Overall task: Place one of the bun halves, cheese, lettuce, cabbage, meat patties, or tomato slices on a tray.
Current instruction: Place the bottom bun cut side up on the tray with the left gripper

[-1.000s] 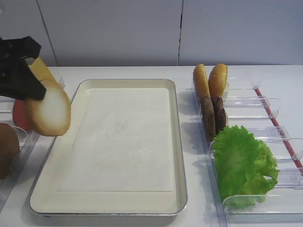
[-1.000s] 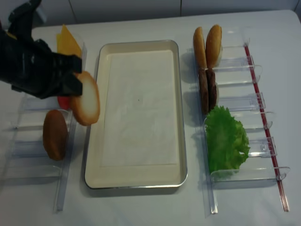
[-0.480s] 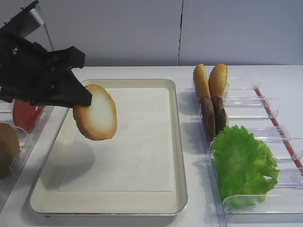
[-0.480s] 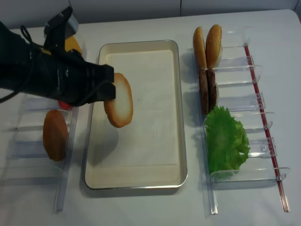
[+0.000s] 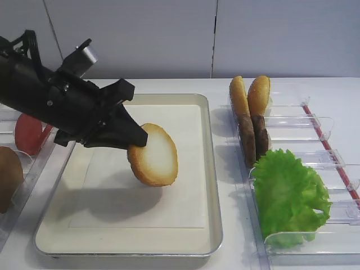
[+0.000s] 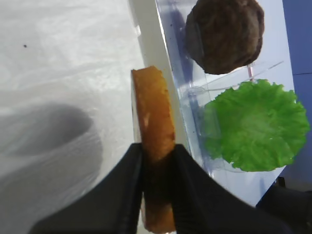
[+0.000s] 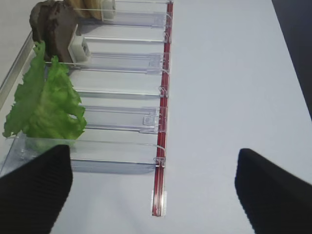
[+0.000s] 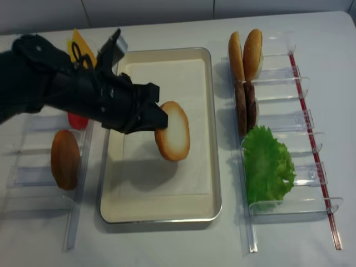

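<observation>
clear bins [image 5: 315, 121], brown domed bun [image 8: 65, 159]

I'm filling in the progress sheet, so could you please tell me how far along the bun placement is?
Done: the left gripper has the bun half clamped by its edge and lifted out of the bins. In hand: it hangs tilted over the tray, not touching the liner. Left: lower and release. The right gripper is open, idle.

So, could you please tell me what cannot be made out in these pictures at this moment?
- Cheese: only a yellow corner shows in the realsense view; the left arm hides the rest.
- Tomato slices: partly behind the arm in the high view.
- Brown bun half: cut off by the high view's left edge.
- Right gripper: only its dark fingers show, at the wrist view's bottom edge.
- Gap between the held bun half and the tray: unclear.
</observation>
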`<action>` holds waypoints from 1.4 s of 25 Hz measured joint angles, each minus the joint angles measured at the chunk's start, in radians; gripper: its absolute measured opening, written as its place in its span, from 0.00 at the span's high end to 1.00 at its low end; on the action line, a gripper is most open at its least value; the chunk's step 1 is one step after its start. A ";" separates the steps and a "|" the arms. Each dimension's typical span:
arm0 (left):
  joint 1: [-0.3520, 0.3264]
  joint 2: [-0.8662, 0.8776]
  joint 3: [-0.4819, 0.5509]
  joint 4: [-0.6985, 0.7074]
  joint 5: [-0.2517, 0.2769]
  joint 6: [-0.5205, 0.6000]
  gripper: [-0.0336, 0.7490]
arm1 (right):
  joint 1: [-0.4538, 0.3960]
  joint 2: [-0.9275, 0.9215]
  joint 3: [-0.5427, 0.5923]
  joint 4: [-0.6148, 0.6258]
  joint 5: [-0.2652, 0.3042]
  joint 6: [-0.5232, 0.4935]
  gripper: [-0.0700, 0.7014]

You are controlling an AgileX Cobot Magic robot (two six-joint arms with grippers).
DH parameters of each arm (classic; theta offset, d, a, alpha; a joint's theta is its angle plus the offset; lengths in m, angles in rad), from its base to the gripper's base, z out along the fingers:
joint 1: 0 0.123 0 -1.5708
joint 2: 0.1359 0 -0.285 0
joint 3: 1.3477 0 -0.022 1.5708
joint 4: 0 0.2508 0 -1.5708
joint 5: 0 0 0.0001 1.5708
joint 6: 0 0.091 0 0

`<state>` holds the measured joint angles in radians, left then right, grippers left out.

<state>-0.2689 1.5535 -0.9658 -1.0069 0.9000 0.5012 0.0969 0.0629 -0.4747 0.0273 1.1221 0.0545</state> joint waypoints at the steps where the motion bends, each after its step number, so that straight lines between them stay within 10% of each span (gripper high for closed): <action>1: 0.000 0.004 0.005 -0.002 0.000 0.004 0.81 | 0.000 0.000 0.000 0.000 0.000 0.000 0.01; 12: 0.000 0.005 0.166 -0.258 -0.090 0.212 0.81 | 0.000 0.000 0.000 0.000 0.000 0.000 0.01; 35: 0.000 0.005 0.166 -0.100 -0.148 0.147 0.81 | 0.000 0.000 0.000 0.000 0.000 0.000 0.01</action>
<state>-0.2689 1.5585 -0.7995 -1.1071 0.7522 0.6485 0.0969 0.0629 -0.4747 0.0273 1.1221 0.0545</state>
